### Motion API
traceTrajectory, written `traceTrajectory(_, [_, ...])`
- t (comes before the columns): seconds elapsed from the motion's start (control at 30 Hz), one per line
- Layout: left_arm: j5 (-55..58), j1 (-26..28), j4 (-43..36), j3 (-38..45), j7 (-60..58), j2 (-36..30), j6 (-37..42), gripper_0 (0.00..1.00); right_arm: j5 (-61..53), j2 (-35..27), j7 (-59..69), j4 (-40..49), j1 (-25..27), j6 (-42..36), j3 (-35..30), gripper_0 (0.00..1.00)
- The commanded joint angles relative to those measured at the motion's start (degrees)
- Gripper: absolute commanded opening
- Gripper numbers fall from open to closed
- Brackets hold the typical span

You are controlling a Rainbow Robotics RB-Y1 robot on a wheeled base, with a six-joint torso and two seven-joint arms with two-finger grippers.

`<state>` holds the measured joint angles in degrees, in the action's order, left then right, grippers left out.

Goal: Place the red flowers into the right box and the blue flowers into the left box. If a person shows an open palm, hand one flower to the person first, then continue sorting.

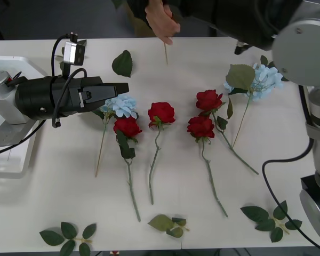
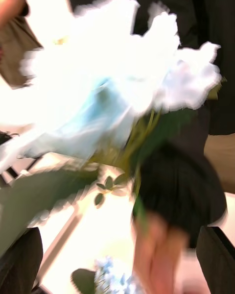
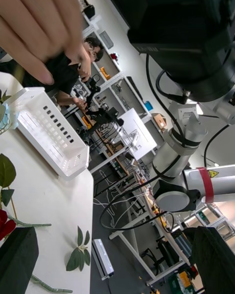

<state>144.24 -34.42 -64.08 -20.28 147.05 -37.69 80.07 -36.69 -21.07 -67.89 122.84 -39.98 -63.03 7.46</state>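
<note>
- Four red roses (image 1: 161, 112) are lying in a row on the table (image 1: 53, 202), just beyond and beside the left fingertips. None of them is sorted yet.
- The left gripper (image 1: 122, 87) is hovering with its black fingers (image 3: 17, 259) spread wide and holding nothing. A blue flower (image 1: 120, 105) is lying just under its tips, probably the next one to pick.
- A white box (image 1: 10, 165) is sitting behind the left gripper, at the table edge.
- A second blue flower (image 1: 266, 80) is lying well apart from both sets of fingers.
- The right gripper (image 2: 117, 274) is opening its fingers (image 2: 215, 259) wide around a third blue flower (image 2: 122, 78). The person's hand (image 1: 162, 21) is pinching that flower's stem, so this looks like the hand-over.
- A slotted basket (image 3: 49, 132) is standing far past the left fingers.
</note>
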Motion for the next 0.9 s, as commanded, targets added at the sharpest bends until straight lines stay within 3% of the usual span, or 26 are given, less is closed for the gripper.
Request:
traceTrajectory(0.03, [0.69,-2.23,-1.31,-0.29,2.81,0.42,-0.52,0.91,-8.84,-8.99,2.85,11.11,10.01,0.62,-6.41,0.91])
traceTrajectory(0.17, [0.69,-2.23,-1.31,-0.37,2.81,0.42,-0.52,0.91,-16.83,-15.76,3.12,15.06,20.20,0.62,-12.73,0.92])
traceTrajectory(0.3, [0.69,-2.23,-1.31,-0.37,2.81,0.42,-0.52,0.92,-21.40,-22.88,2.50,12.87,29.87,0.54,-16.69,0.91])
traceTrajectory(0.43, [0.69,-2.23,-1.31,-0.37,2.81,0.42,-0.52,0.91,-22.90,-27.97,-0.57,7.68,34.62,-0.34,-15.55,0.92])
traceTrajectory(0.63, [0.69,-2.23,-1.31,-0.37,2.81,0.42,-0.52,0.91,-21.23,-27.53,-3.47,-3.31,32.60,-0.34,-8.16,0.91])
traceTrajectory(0.73, [0.60,-2.23,-1.31,-0.37,2.81,0.42,-0.52,0.92,-19.91,-23.67,-3.12,-12.18,28.20,2.20,-3.68,0.91])
traceTrajectory(0.9, [0.60,-2.23,-1.31,-0.37,2.81,0.42,-0.52,0.92,-12.44,-15.49,-3.12,-22.91,23.10,3.61,-3.07,0.91])
